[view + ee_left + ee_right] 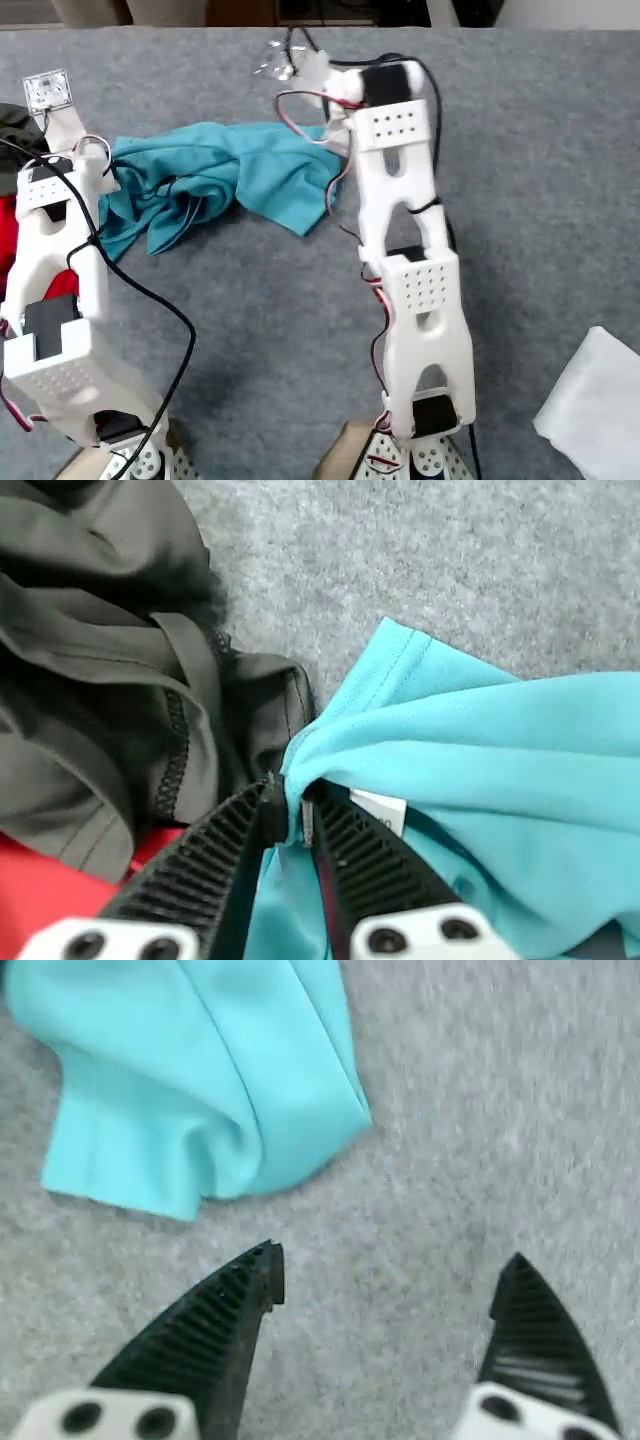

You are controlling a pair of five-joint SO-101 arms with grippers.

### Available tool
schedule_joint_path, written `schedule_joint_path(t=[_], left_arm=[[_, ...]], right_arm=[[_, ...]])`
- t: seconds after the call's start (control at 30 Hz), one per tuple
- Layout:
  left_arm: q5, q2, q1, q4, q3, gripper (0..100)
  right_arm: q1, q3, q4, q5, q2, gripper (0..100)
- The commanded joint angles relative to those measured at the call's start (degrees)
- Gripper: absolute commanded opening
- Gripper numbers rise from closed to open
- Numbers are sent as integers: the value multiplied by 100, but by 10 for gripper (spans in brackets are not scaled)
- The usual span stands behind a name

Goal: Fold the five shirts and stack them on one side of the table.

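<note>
The left gripper [290,802] is clamped on a bunched fold of the crumpled turquoise knit shirt [500,770], its ribbed black fingers [225,830] pinching the cloth next to a white label. Just beyond that pinch, toward 9 o'clock on the table, a rumpled dark grey shirt [100,680] lies over a red garment [40,900]. The left arm rises from its base at 7 o'clock and leans up the table's left edge toward 10 o'clock. The right gripper [395,1265] hangs with its jaws spread wide and holding nothing, over the bare grey felt table [540,180] near a loose corner of the turquoise shirt [200,1080]. Its arm stretches almost straight from 6 o'clock toward 12. The turquoise shirt [230,170] sprawls unfolded at about 10 o'clock between the two arms. A white folded cloth [595,410] sits at 4 o'clock.
</note>
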Motion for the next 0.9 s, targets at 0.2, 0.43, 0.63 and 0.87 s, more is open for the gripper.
schedule_joint_path(t=[0.2,0.43,0.63,0.87], left_arm=[[35,-40,-114,-88,-53,19],[35,-31,-114,-88,-53,19],[35,-31,-114,-88,-53,19],[35,-31,-105,-88,-44,19]], right_arm=[[-154,2396,123,1213,-1200,267],[-558,5648,-1125,1705,-2879,267],[-963,7714,-2734,1688,-3257,267],[-1138,8224,-3516,1679,-3257,267]])
